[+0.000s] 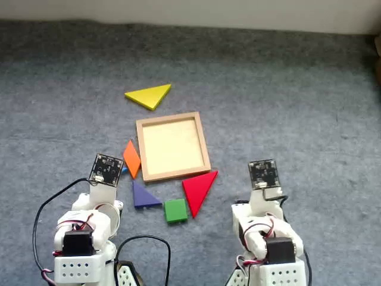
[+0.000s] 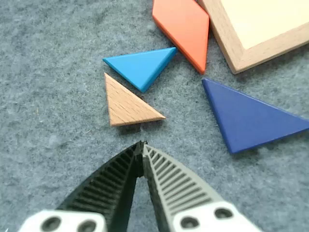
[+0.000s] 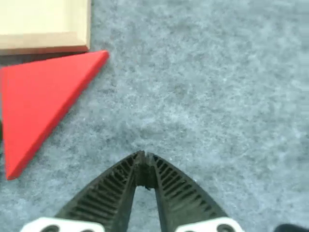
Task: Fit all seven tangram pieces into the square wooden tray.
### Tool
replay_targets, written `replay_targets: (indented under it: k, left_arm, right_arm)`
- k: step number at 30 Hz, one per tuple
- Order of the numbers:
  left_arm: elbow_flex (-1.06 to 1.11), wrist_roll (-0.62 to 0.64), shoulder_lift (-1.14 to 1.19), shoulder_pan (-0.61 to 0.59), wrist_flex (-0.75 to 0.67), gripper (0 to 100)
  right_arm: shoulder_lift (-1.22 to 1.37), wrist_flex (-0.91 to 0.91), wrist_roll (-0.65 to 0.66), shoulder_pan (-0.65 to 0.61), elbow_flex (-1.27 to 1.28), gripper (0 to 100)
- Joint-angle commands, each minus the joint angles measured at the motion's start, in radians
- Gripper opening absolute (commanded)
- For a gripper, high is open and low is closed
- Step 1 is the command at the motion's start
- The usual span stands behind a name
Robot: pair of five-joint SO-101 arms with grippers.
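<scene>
The square wooden tray (image 1: 205,145) lies in the middle of the grey carpet with nothing in it. Around it lie a yellow triangle (image 1: 149,95), an orange parallelogram (image 1: 131,158), a dark blue triangle (image 1: 143,196), a green square (image 1: 175,210) and a red triangle (image 1: 198,189). In the left wrist view a light blue triangle (image 2: 141,66) and a plain wooden triangle (image 2: 126,103) lie just ahead of my left gripper (image 2: 142,146), which is shut and holds nothing. My right gripper (image 3: 143,157) is shut too, over bare carpet beside the red triangle (image 3: 38,101).
Both arms sit at the near edge, the left one (image 1: 105,173) by the orange piece, the right one (image 1: 265,179) to the right of the red triangle. A black cable (image 1: 143,241) loops between the bases. Carpet stretches free on the far side and right.
</scene>
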Motion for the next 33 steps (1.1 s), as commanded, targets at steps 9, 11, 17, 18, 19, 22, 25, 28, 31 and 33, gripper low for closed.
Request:
replay_targets:
  k: [9,11,17,18,19,22,25,28,31,33]
  left_arm:
    - [0.019,-0.003,-0.005,0.005,0.005,1]
    - [0.019,-0.003,-0.005,0.005,0.005,1]
    - [0.019,-0.003,-0.005,0.005,0.005,1]
    - [0.019,-0.003,-0.005,0.005,0.005,1]
    - [0.019,-0.003,-0.005,0.005,0.005,1]
    - [0.019,-0.003,-0.005,0.005,0.005,1]
    - [0.019,-0.003,-0.005,0.005,0.005,1]
    - [0.019,-0.003,-0.005,0.005,0.005,1]
    - [0.019,-0.003,-0.005,0.005,0.005,1]
    - [0.019,-0.003,-0.005,0.005,0.005,1]
  right_arm:
    - [0.47,0.074,-0.319,-0.036,-0.573,0.4]
    - [0.65,0.074,-0.347,-0.076,-0.685,0.4]
    - [0.99,0.067,-0.489,-0.234,-0.951,1.8]
    - [1.03,0.067,-0.522,-0.266,-0.975,4.5]
    - [1.067,0.067,-0.559,-0.298,-0.995,9.0]
    - [1.155,0.067,-0.732,-0.392,-1.03,26.3]
    - [1.236,0.062,-0.852,-0.47,-1.032,38.9]
    - [1.311,-0.008,-0.882,-0.53,-1.032,40.2]
    - [1.388,-0.116,-0.898,-0.564,-1.029,40.2]
    - [1.443,-0.163,-0.919,-0.578,-1.029,40.2]
